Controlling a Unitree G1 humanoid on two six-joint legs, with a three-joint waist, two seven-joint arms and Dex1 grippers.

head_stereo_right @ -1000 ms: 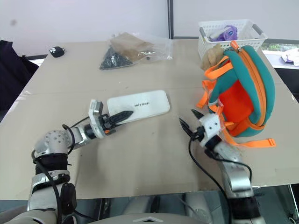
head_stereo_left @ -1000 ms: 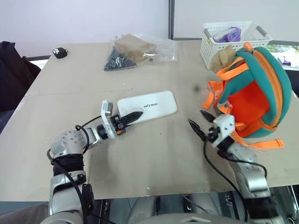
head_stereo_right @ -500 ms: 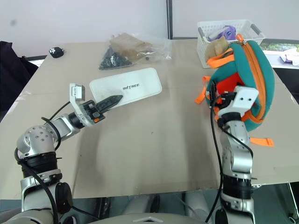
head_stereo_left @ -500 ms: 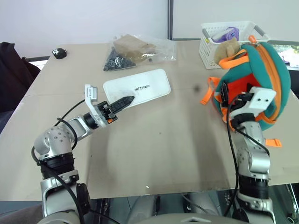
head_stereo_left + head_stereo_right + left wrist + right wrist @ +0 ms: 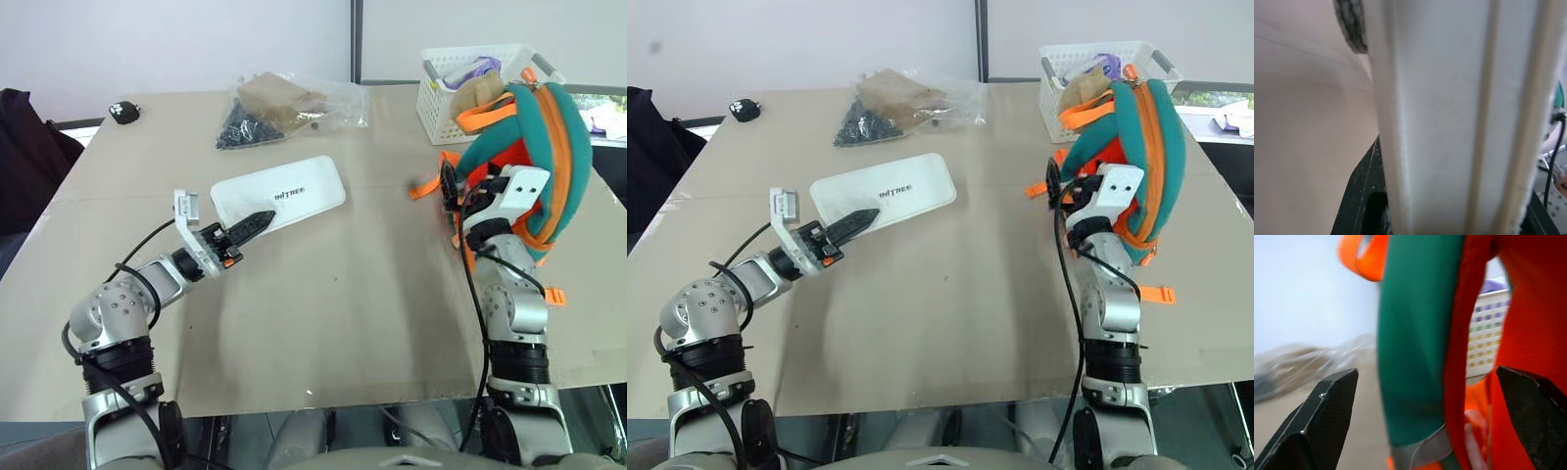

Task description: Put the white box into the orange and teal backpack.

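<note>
The white box [image 5: 284,191], flat with dark lettering on top, hangs tilted above the table. My left gripper [image 5: 265,216] is shut on its near edge, and the box's white side [image 5: 1449,117] stands close in the left wrist view between the black fingers [image 5: 1364,196]. The orange and teal backpack [image 5: 560,147] stands propped up at the right, its orange back panel facing me. My right gripper [image 5: 456,188] is open at the backpack's shoulder strap. Its fingers stand wide apart on either side of the teal strap [image 5: 1410,333].
A white slotted basket [image 5: 443,98] stands behind the backpack, beside a tan plush charm [image 5: 480,90]. A clear plastic bag [image 5: 284,103] of brown and dark items lies at the back centre. A small black object [image 5: 124,111] sits back left. The table's front edge runs below both arms.
My left gripper lifted the white box off the table and carried it a little left. My right arm rose to the backpack's shoulder strap with its fingers spreading, and the backpack now stands more upright.
</note>
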